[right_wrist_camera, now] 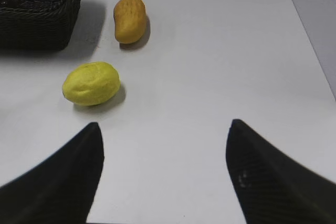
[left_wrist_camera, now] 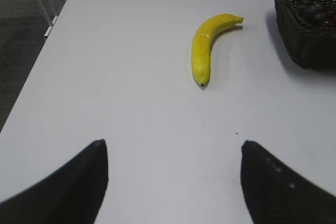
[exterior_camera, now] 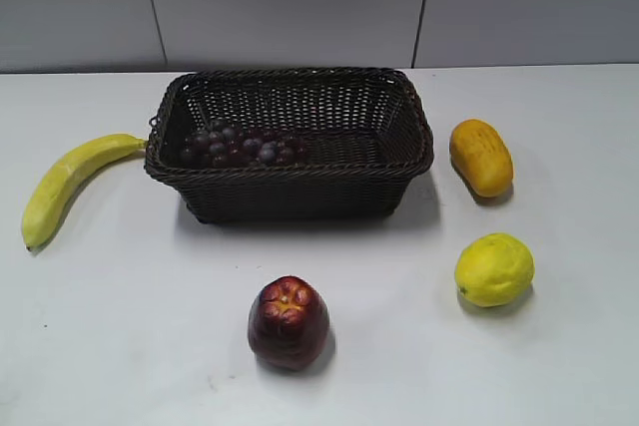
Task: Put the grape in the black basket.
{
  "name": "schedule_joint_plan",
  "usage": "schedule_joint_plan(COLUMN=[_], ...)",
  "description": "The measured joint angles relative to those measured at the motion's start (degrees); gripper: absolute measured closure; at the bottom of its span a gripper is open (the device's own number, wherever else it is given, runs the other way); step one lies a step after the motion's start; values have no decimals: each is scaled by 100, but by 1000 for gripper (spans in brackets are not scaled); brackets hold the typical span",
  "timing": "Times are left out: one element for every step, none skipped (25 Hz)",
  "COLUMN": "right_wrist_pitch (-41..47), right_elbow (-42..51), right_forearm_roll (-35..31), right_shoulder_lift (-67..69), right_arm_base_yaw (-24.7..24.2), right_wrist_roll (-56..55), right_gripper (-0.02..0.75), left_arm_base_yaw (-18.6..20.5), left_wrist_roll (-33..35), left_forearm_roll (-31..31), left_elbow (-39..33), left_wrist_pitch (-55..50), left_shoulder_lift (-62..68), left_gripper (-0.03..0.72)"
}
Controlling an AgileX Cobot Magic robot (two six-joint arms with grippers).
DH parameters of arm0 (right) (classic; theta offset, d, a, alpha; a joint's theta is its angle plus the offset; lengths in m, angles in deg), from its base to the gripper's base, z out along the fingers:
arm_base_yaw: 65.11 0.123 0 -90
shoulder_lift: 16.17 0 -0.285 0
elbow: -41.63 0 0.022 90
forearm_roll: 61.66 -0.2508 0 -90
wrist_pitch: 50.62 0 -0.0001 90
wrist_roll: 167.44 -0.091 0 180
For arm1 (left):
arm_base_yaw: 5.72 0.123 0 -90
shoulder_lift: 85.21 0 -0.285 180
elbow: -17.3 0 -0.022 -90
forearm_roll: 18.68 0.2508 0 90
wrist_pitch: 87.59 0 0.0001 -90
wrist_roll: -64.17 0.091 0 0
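The grape (exterior_camera: 240, 147), a bunch of dark purple-red berries, lies inside the black basket (exterior_camera: 300, 175) in its left part. The woven basket stands at the table's middle back. A corner of the basket (left_wrist_camera: 307, 30) with some of the grape (left_wrist_camera: 314, 13) shows at the top right of the left wrist view. The basket's corner (right_wrist_camera: 37, 9) also shows at the top left of the right wrist view. My left gripper (left_wrist_camera: 173, 145) is open and empty over bare table. My right gripper (right_wrist_camera: 164, 127) is open and empty over bare table. Neither gripper shows in the exterior view.
A yellow banana (exterior_camera: 65, 185) lies left of the basket. A dark red apple (exterior_camera: 289, 322) sits in front of it. A yellow lemon (exterior_camera: 493, 268) and an orange fruit (exterior_camera: 480, 156) lie to the right. The table's left edge (left_wrist_camera: 31, 72) and right edge (right_wrist_camera: 310, 40) are near.
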Motion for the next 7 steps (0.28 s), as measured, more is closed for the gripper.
schedule_joint_plan(right_wrist_pitch=[0,0,0,0,0,0,0], right_elbow=[0,0,0,0,0,0,0], right_forearm_roll=[0,0,0,0,0,0,0], right_shoulder_lift=[0,0,0,0,0,0,0], right_arm_base_yaw=[0,0,0,0,0,0,0], right_wrist_roll=[0,0,0,0,0,0,0], right_gripper=[187,187,187,187,187,187,187], left_arm_base_yaw=[0,0,0,0,0,0,0], left_wrist_roll=[0,0,0,0,0,0,0], left_forearm_roll=[0,0,0,0,0,0,0], left_elbow=[0,0,0,0,0,0,0], left_wrist_pitch=[0,0,0,0,0,0,0], left_shoulder_lift=[0,0,0,0,0,0,0], left_gripper=[105,105,105,105,105,105,105])
